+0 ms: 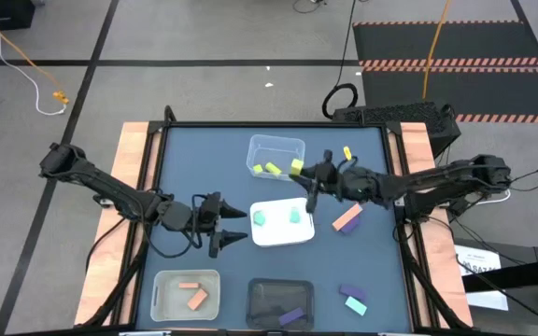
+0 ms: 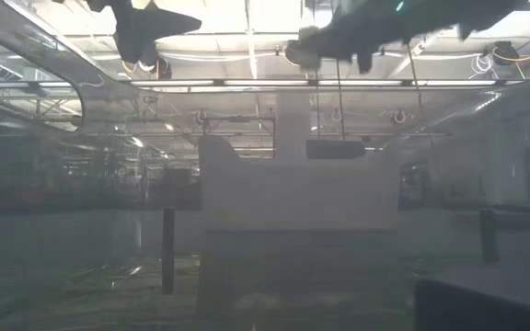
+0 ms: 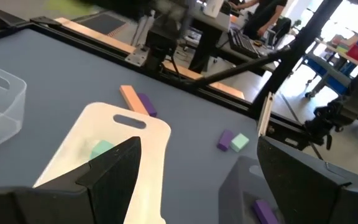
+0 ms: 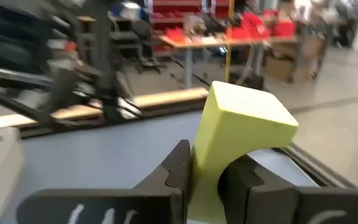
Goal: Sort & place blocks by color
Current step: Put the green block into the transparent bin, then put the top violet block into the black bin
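Observation:
My right gripper (image 1: pixel 302 174) hovers beside the near right corner of a clear tray (image 1: pixel 261 144), shut on a yellow-green block (image 4: pixel 244 121). That tray holds other yellow-green blocks (image 1: pixel 267 169). My left gripper (image 1: pixel 241 227) stands open and holds nothing, just left of the white tray (image 1: pixel 278 238), where two teal blocks (image 1: pixel 261 217) lie. Loose on the table are a salmon bar (image 1: pixel 347 217) with a purple block next to it, a yellow-green block (image 1: pixel 347 152), and a purple and a teal block (image 1: pixel 354 299). My right gripper pinches the yellow-green block by its lower part (image 4: pixel 205 163) between its two fingers. Most of the block sticks out past the fingertips (image 4: pixel 180 163). The fingers lie about level and point toward the table's left. The block is lifted clear of the table and the trays.
A clear tray (image 1: pixel 162 301) at the near left holds two salmon blocks. A black tray (image 1: pixel 260 297) at the near middle holds a purple block (image 1: pixel 291 315). Wooden strips (image 1: pixel 131 159) run along the table's left and right sides.

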Robot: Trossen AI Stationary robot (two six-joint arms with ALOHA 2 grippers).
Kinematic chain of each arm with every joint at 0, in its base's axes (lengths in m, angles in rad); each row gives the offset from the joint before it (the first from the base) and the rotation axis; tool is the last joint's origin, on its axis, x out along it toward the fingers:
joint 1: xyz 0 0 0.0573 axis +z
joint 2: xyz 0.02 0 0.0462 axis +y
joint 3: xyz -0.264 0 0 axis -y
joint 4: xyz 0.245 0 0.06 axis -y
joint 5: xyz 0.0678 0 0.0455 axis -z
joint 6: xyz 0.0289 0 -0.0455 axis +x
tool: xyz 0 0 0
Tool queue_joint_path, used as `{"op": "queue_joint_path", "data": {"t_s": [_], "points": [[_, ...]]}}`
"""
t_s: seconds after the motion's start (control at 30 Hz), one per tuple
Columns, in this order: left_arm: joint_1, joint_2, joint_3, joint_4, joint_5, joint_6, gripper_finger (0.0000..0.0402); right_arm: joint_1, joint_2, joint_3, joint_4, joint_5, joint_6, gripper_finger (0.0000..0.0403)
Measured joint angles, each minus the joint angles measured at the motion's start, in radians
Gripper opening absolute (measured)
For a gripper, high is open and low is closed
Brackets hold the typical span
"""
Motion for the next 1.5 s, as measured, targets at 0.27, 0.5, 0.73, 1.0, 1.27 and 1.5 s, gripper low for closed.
{"op": "queue_joint_path", "data": {"t_s": [0.27,0.5,0.73,1.0,1.27,1.5], "points": [[0.025,-0.001,0.000,0.017,-0.001,-0.005,0.0321,-0.212,0.158,0.000,0.036,-0.104,0.143,0.0038],[0.025,0.000,0.000,0.015,-0.001,-0.020,0.0321,-0.352,0.261,0.000,0.063,-0.256,0.285,0.0051],[0.025,-0.001,0.000,0.011,0.000,-0.016,0.0321,-0.398,0.294,0.000,0.063,-0.283,0.293,0.0065],[0.025,0.000,0.000,0.010,0.000,-0.014,0.0321,-0.397,0.295,0.000,0.051,-0.357,0.244,0.0156],[0.025,0.000,0.000,-0.001,0.000,-0.008,0.0321,-0.394,0.190,0.000,-0.092,-0.412,0.225,0.0209],[0.025,0.000,0.000,-0.031,0.000,0.004,0.0321,-0.345,-0.066,0.001,-0.460,-0.410,0.222,0.0209]]}}
